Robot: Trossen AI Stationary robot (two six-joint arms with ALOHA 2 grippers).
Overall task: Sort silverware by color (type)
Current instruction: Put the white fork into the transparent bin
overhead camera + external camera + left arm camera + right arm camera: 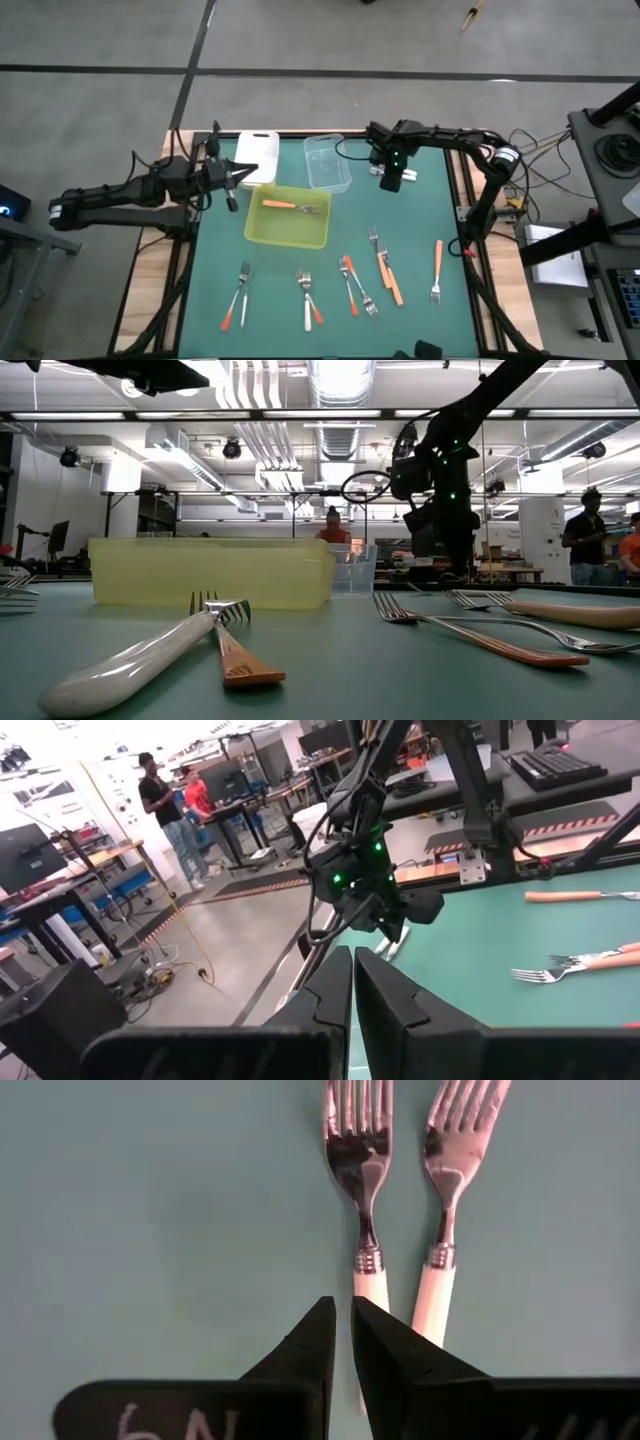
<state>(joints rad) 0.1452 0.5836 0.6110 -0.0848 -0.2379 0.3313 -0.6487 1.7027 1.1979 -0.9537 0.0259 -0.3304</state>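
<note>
Two white forks (400, 1230) lie under my right gripper (391, 181), fingers pressed together, upper right of centre. My left gripper (243, 176), also closed, hangs upper left by the tray (288, 228).

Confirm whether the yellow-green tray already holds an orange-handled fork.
Yes: in the high view one orange-handled fork lies inside the yellow-green tray, while the other forks lie on the green table.

White-handled fork (135, 657) crosses an orange-handled one (235, 650) — yellow-green tray (210, 572) stands behind.

Handwritten "6N" on right tool (342, 1320) base
</note>
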